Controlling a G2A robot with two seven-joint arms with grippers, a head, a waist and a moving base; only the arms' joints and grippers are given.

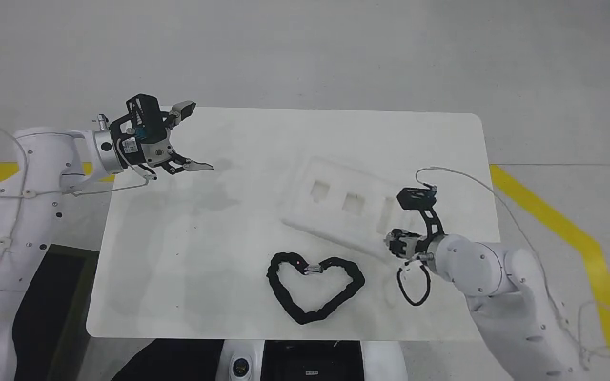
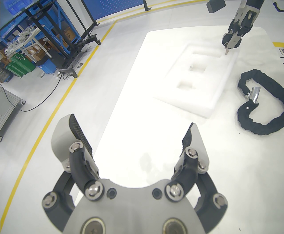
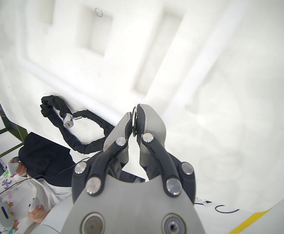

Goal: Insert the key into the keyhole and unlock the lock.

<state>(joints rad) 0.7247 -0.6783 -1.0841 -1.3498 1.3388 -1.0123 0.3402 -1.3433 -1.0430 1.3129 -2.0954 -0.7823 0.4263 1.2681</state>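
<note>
- One table (image 1: pixel 238 286) is carrying everything counted here.
- One white foam tray (image 1: pixel 307 217) is lying on it, with three rectangular recesses (image 2: pixel 186 85) showing in its top.
- One small ring (image 3: pixel 99 12) is sitting in the middle recess.
- One black-sleeved chain (image 1: pixel 286 295) is lying in a single heart-shaped loop.
- One silver lock cylinder (image 3: pixel 68 122) is joining the chain's two ends, and one keyhole is showing in its face.
- One key (image 2: pixel 226 51) is being pinched.
- Two grippers are hanging over the table: the left gripper (image 1: pixel 200 136) is spreading its two fingers wide, and the right gripper (image 3: pixel 133 112) is pressing its two fingers onto the key, making four fingers in all.
</note>
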